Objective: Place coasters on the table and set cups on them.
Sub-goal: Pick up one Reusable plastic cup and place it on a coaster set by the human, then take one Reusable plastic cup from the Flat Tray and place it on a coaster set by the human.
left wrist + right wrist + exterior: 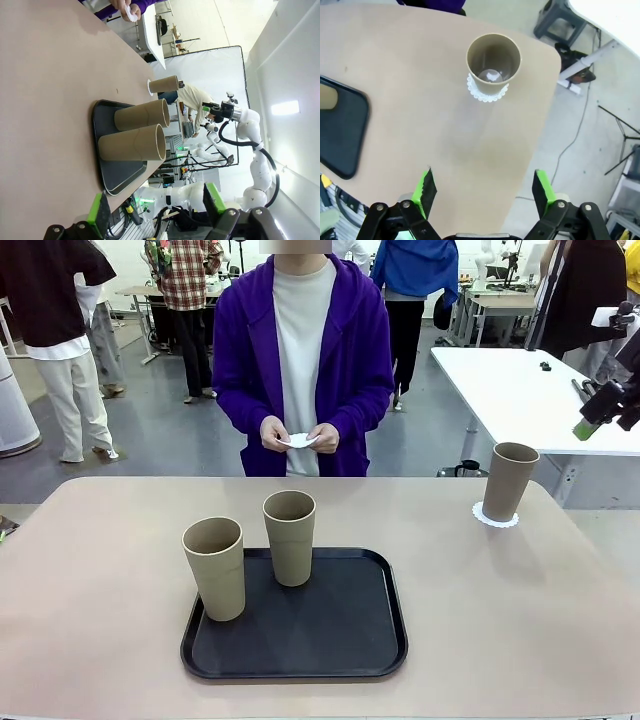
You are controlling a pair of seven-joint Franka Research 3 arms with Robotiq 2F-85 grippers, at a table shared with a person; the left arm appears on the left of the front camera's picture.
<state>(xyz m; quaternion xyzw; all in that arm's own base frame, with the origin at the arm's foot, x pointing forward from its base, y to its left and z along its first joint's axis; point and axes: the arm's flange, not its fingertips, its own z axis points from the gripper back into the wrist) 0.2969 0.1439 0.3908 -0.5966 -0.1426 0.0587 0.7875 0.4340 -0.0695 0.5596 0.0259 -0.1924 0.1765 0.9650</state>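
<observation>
Two tan cups (215, 566) (290, 537) stand on the black tray (340, 635) near the front of the beige table (100, 570). A third cup (509, 480) stands upright on a white lacy coaster (496, 517) at the table's far right. Across the table, a person holds another white coaster (299, 440) in both hands. My right gripper (590, 420) hangs open high above that right corner, looking down into the cup (493, 62) on its coaster (487, 95). My left gripper (155, 207) is open too, back from the tray (120, 175) and its two cups (132, 145).
A white rectangular table (530, 390) stands behind at the right. Other people stand farther back in the room. The tabletop left of the tray is bare, and its right edge (540, 130) drops to floor with cables.
</observation>
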